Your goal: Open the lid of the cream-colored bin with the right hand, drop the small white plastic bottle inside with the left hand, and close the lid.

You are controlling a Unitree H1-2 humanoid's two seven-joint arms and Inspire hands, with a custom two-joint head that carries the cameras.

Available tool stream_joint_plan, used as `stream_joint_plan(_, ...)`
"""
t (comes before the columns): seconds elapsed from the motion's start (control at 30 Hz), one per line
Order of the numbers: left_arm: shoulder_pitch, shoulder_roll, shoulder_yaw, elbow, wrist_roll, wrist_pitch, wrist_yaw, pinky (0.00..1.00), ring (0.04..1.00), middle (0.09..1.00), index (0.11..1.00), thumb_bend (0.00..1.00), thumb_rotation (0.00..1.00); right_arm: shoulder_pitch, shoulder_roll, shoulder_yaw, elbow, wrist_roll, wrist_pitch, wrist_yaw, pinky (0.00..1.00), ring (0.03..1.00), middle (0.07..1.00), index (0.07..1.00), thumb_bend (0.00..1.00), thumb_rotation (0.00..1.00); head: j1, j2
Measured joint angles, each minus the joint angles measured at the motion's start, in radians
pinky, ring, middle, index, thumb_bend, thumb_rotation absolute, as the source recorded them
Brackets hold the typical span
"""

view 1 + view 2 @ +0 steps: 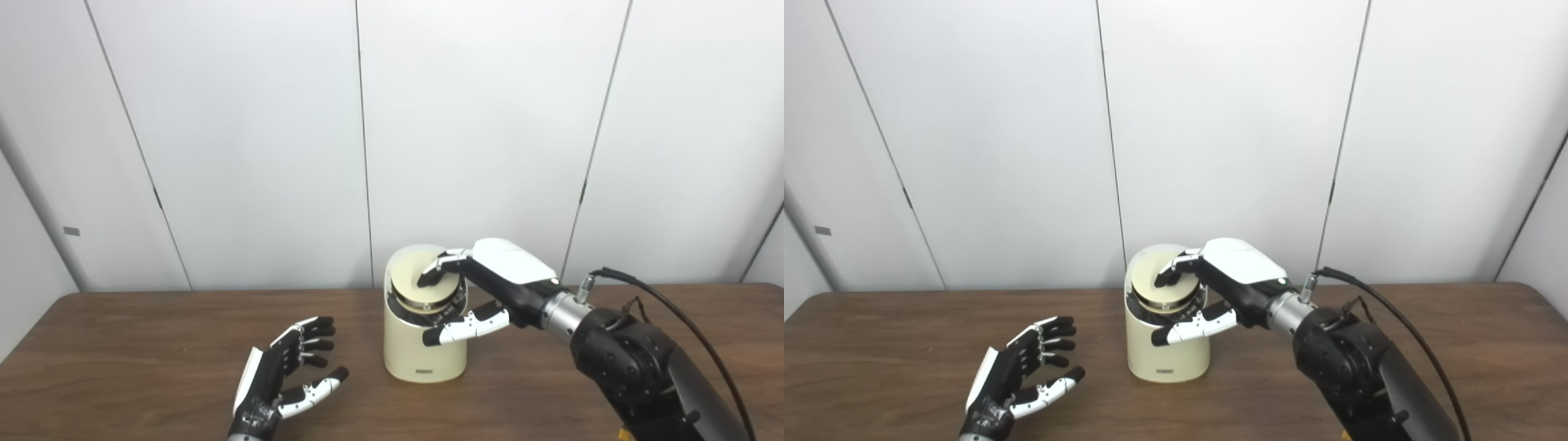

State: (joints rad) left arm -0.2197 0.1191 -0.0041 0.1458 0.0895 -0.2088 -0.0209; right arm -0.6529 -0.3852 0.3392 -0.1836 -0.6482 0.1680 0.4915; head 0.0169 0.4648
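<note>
**Right hand on the bin lid, left hand empty**

Your right hand (490,285) reaches in over the one cream-colored bin (422,349). Its fingertips (427,278) rest on the round lid (416,282), which looks slightly raised above the rim, and the thumb lies across the bin's front, just under the rim. The hand presses on the lid without gripping it; whether it counts as closed you cannot tell.

Your left hand (285,373) sits low over the table (122,343), palm turned toward the bin, fingers spread and holding nothing, well apart from the bin.

You see one bin and one lid. The small white bottle shows in neither view.
</note>
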Motion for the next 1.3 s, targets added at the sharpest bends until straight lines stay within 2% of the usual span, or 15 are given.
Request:
stream_joint_plan(0.4,0.0,-0.007,0.0,-0.003,0.014,0.006,0.004,0.6,0.703,0.755,0.77,0.58,0.0,0.001,0.0,0.005,-0.023,-0.004,0.0,0.043,0.92,0.895,0.743,0.722,0.68,0.7,0.005,0.011)
stream_joint_plan(0.57,0.0,-0.008,0.001,-0.005,0.014,0.008,0.004,0.6,0.701,0.755,0.77,0.57,0.0,0.001,0.0,0.009,-0.023,-0.008,-0.001,0.05,0.93,0.9,0.746,0.727,0.68,0.75,0.005,0.014)
stream_joint_plan(0.77,0.002,-0.008,0.001,-0.015,0.015,0.014,0.004,0.61,0.707,0.757,0.771,0.57,0.0,-0.005,-0.02,0.046,-0.011,-0.076,-0.062,0.043,0.9,0.893,0.732,0.733,0.71,0.78,0.009,0.022)
stream_joint_plan(0.87,0.005,-0.008,0.001,-0.019,0.016,0.022,0.004,0.61,0.707,0.757,0.772,0.57,0.0,-0.012,-0.021,0.056,0.001,-0.099,-0.076,0.045,0.92,0.905,0.75,0.749,0.74,0.83,0.011,0.028)
stream_joint_plan(1.3,0.01,-0.01,0.002,-0.054,0.017,0.042,0.004,0.6,0.695,0.75,0.764,0.58,0.0,-0.08,-0.04,0.11,0.0,-0.142,-0.058,0.177,0.94,0.912,0.794,0.786,0.78,0.91,0.02,0.046)
